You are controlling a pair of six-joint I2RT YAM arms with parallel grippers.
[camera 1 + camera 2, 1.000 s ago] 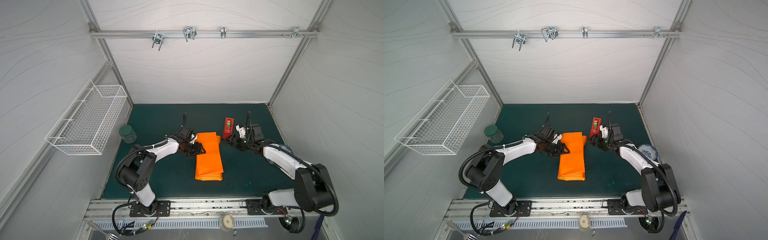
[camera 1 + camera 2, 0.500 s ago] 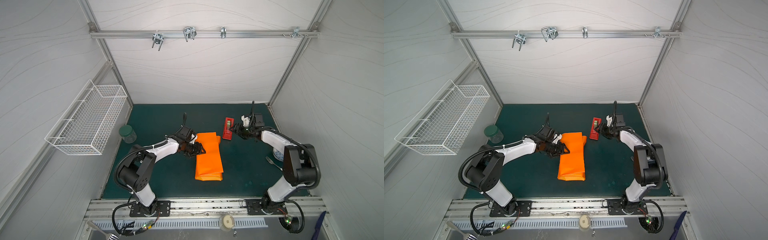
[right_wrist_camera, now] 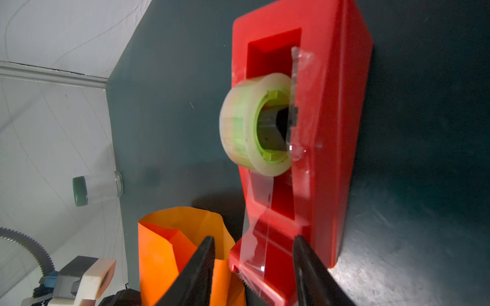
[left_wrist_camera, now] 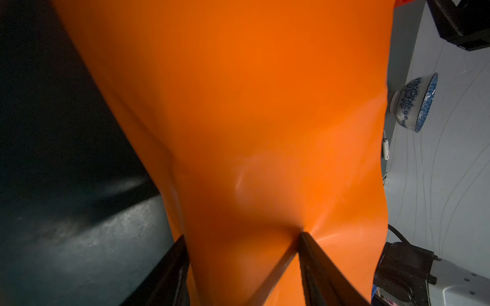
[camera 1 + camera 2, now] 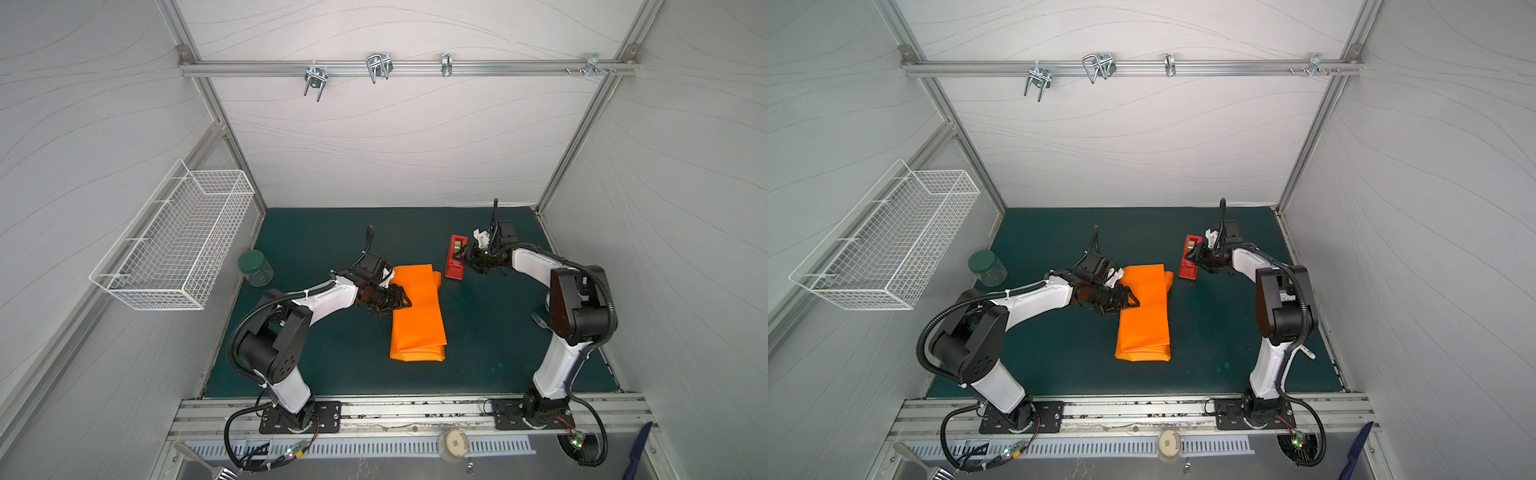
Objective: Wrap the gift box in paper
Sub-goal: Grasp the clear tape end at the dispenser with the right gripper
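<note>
At frame centre the left claw (image 5: pixel 401 302) presses, jaws parted, on the bright orange folded paper (image 5: pixel 417 320), while the right claw (image 5: pixel 464 261) straddles, half-open, the red plastic tape dispenser (image 5: pixel 454 256).

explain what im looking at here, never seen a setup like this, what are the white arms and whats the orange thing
These are two white robot arms bolted to a rail at the front of a walled booth, each ending in a gripper. Two pictures look down from overhead; the other two come from cameras on the arms' wrists. On the dark green mat lies the paper, an orange sheet folded into a long parcel; the gift box itself is not visible. The left gripper presses on the parcel, its fingers apart. The right gripper straddles the cutter end of a red tape dispenser, fingers either side of it. A green-lidded jar and a wire basket sit at the left.
</note>
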